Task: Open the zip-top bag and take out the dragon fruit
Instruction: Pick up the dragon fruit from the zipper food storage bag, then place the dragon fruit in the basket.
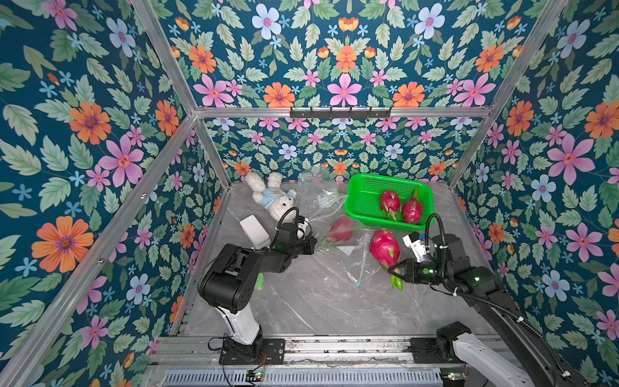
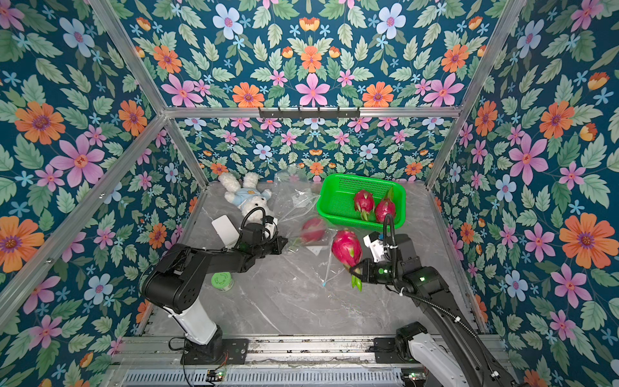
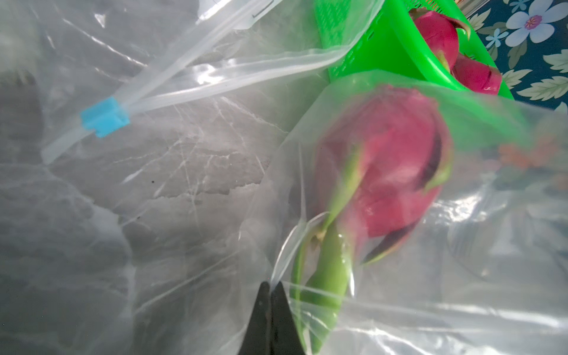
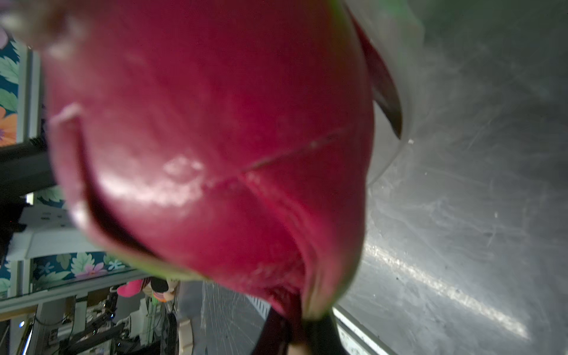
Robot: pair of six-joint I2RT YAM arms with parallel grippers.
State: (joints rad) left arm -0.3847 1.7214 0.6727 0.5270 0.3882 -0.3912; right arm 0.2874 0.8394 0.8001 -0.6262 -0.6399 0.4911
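Clamping the held dragon fruit (image 1: 384,247) by its leafy end: right gripper (image 1: 395,270), jaws nearly together, green scale tips sticking out past them. The fruit body points away from the wrist toward the green basket (image 1: 365,197) and looks lifted off the table (image 1: 318,301). It fills the right wrist view (image 4: 215,138). Skin shows bare and sharp in both top views, just beside the mouth of the zip-top bag (image 1: 345,261).

Left gripper (image 1: 314,242) is fully clenched, pinching a fold of bag film between its fingertips (image 3: 261,307). The bagged dragon fruit (image 3: 393,172) lies inside the bag right ahead of those tips, green end toward them, blurred through the plastic. In a top view (image 2: 313,230) it sits between left gripper and basket.

The bag's blue slider (image 3: 104,118) is at one end of the zip track, track parted. Two more dragon fruits (image 1: 389,202) lie side by side in the basket.
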